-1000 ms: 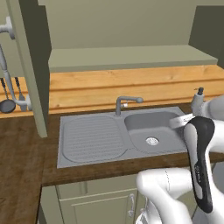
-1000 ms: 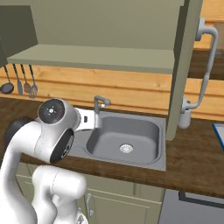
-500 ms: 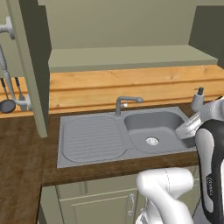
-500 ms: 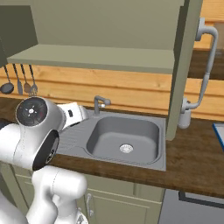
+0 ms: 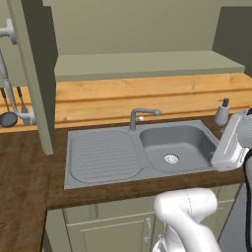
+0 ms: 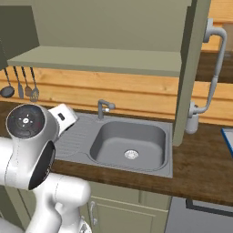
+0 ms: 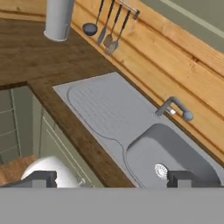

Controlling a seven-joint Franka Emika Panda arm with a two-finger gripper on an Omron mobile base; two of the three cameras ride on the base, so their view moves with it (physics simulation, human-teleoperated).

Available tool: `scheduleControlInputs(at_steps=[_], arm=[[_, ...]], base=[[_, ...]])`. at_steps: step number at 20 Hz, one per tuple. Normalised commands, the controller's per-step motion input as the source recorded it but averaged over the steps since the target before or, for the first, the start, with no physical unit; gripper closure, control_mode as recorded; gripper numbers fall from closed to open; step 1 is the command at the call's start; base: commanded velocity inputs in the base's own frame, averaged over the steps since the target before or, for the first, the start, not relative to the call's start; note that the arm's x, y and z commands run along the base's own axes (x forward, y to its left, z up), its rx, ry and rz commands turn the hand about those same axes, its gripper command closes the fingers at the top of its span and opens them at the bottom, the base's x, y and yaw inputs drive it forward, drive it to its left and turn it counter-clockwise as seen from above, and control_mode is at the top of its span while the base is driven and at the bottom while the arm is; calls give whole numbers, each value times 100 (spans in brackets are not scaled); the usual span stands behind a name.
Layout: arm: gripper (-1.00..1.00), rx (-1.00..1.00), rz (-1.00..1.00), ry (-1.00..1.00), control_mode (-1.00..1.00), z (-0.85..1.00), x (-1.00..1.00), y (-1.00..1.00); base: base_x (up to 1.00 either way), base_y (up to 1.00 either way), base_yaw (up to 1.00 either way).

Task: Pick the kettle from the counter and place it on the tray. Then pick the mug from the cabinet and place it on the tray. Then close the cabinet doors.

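A dark brown wood-grain counter point(image 7: 35, 57) with an inset grey steel sink point(image 7: 144, 148) lies under the wide-spread jaws of the two-finger gripper point(image 7: 111, 178), which grip nothing. The blue-rimmed tray's point(image 6: 227, 139) corner shows at the counter's far right. The olive-grey wall cabinet point(image 5: 147, 64) stands open above, its doors point(image 6: 189, 68) swung wide; hanging utensils point(image 7: 107, 22) lie beyond the jaws.

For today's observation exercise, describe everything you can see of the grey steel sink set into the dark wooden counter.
The grey steel sink is a matt, one-piece unit set flush into the dark brown wood-grain counter. It has a ribbed draining board on one side and a deep rounded basin with a round drain on the other. A grey tap rises at its back edge, spout over the basin. The basin looks dry and holds nothing.
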Motion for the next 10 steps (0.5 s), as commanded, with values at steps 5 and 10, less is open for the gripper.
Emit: scheduleControlInputs(at_steps=[5, 10], arm=[[-100, -16, 19, -10, -100, 20, -33, 24], [-100, -16, 17, -11, -100, 22, -26, 30]], base=[[0, 0, 0], [0, 0, 0]])
